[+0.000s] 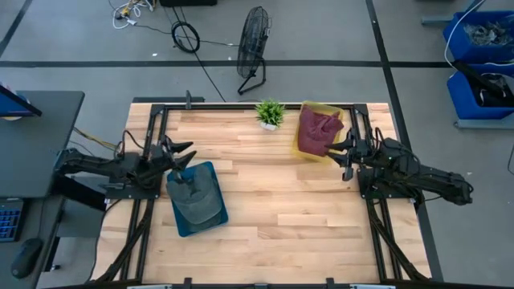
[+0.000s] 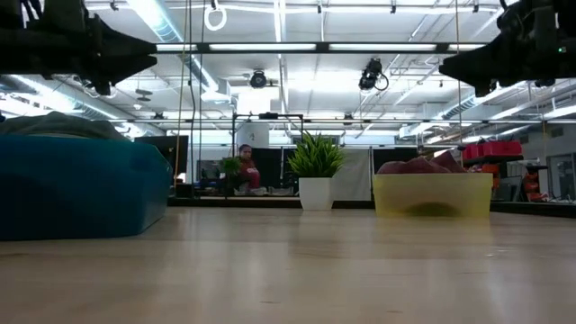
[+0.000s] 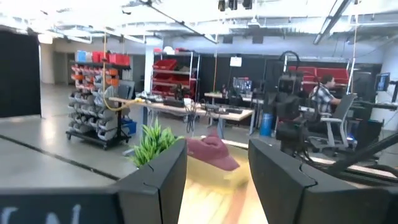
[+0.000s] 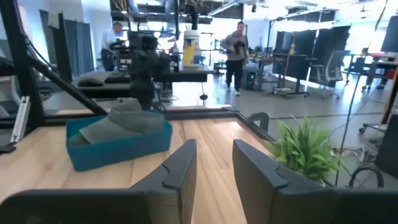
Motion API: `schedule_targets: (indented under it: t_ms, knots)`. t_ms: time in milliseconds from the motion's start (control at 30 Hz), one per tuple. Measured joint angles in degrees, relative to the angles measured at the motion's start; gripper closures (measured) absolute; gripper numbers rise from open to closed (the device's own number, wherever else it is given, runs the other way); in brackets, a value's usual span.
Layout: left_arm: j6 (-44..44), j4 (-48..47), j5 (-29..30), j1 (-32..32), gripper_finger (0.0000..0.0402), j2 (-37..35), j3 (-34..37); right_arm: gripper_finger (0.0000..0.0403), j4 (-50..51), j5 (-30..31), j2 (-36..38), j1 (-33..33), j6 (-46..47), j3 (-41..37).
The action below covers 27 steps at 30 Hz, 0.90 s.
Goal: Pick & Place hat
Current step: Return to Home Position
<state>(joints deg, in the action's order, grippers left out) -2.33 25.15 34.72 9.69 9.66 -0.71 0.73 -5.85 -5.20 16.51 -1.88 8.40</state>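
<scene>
Left hand (image 1: pixel 188 155) spread, empty — blue bin (image 1: pixel 201 228) holding gray cap (image 1: pixel 197 197) just ahead of me | right hand (image 1: pixel 338 152) mostly shut, empty, yellow bin (image 1: pixel 329 108) holding red caps (image 1: pixel 317 131) just beside | home, I judge, lies back from both bins.

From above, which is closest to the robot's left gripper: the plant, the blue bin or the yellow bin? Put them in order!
1. The blue bin, right beside the left gripper.
2. The potted plant, at the back, middle.
3. The yellow bin, far over on the right.
</scene>
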Motion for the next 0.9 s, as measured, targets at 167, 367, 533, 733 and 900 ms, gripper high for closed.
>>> schedule_targets:
  t_ms: [167, 367, 533, 733, 900]
  knots:
    - [-5.90, -0.14, 1.06, 0.00, 0.0225, -5.09, -0.77, 0.0295, 4.40, 0.03, 4.33, 0.51, 0.15, -0.76]
    - [-4.48, -7.24, 2.32, 0.00, 0.0225, -9.66, -1.05, 0.0295, 7.44, 1.02, 5.21, 0.59, 0.17, -0.78]
    - [-0.82, -10.83, 2.09, 0.00, 0.0225, -8.61, 0.15, 0.0295, 1.85, 0.96, 5.21, 0.58, 2.98, -5.19]
    - [-0.72, -12.03, 2.10, 0.00, 0.0225, -8.53, 0.15, 0.0295, -1.96, 5.18, 4.94, 0.57, 5.34, -7.51]
    - [2.91, -18.80, 2.06, 0.00, 0.0225, -8.33, 0.17, 0.0295, -1.43, 7.77, 4.71, 0.61, 5.46, -7.49]
